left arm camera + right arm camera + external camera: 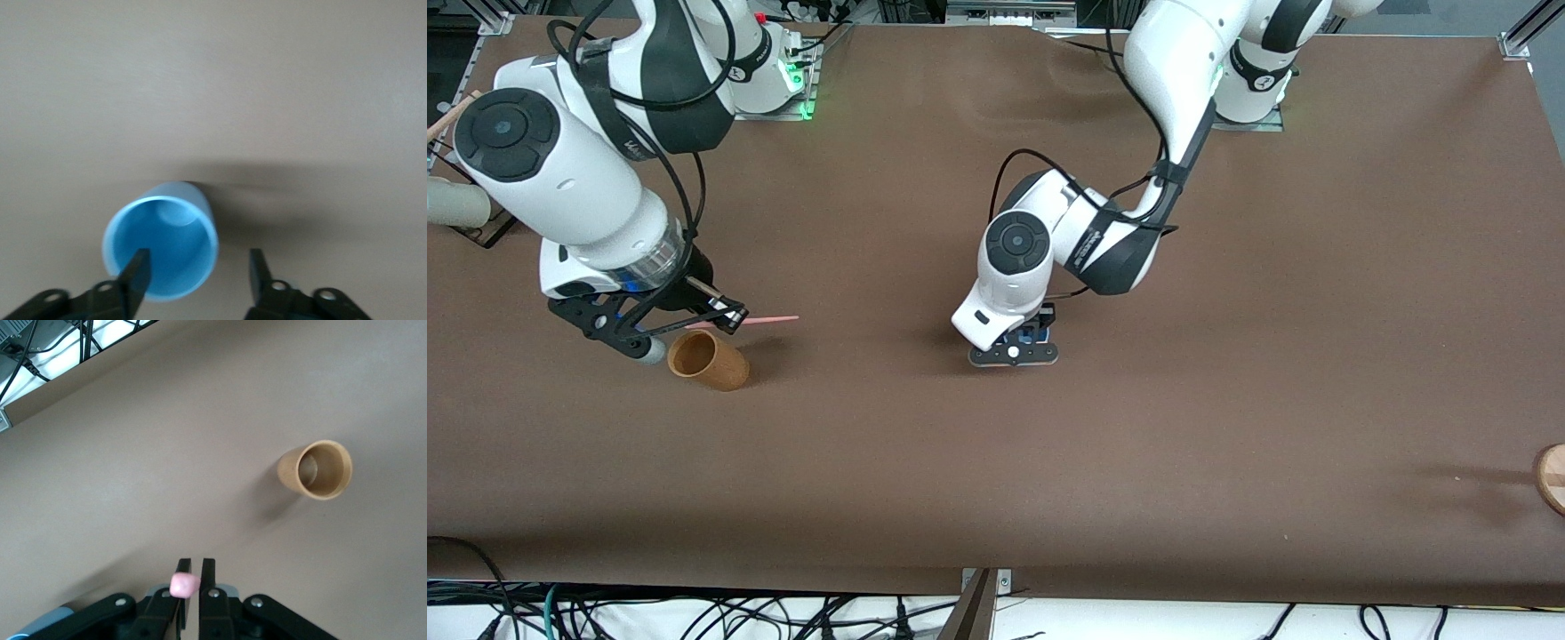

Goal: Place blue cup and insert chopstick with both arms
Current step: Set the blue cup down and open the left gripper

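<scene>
Two arms are over the brown table [1227, 356], the left one fairly low, the right one high. The left gripper [197, 272] has its fingers apart above the upright blue cup [160, 243] at mid-table. The right gripper [191, 592] is clamped on the pale-pink chopstick [769, 319], which hangs upright, its free end pointing down to the table, above the tan cup [708, 360].

blue cup [163, 243] is bright blue inside, chopstick [772, 318] pale pink, other cup [710, 358] tan-orange like wood, table [1227, 400] plain brown, arms [560, 178] white with black joints and black grippers, green lights at the bases
</scene>
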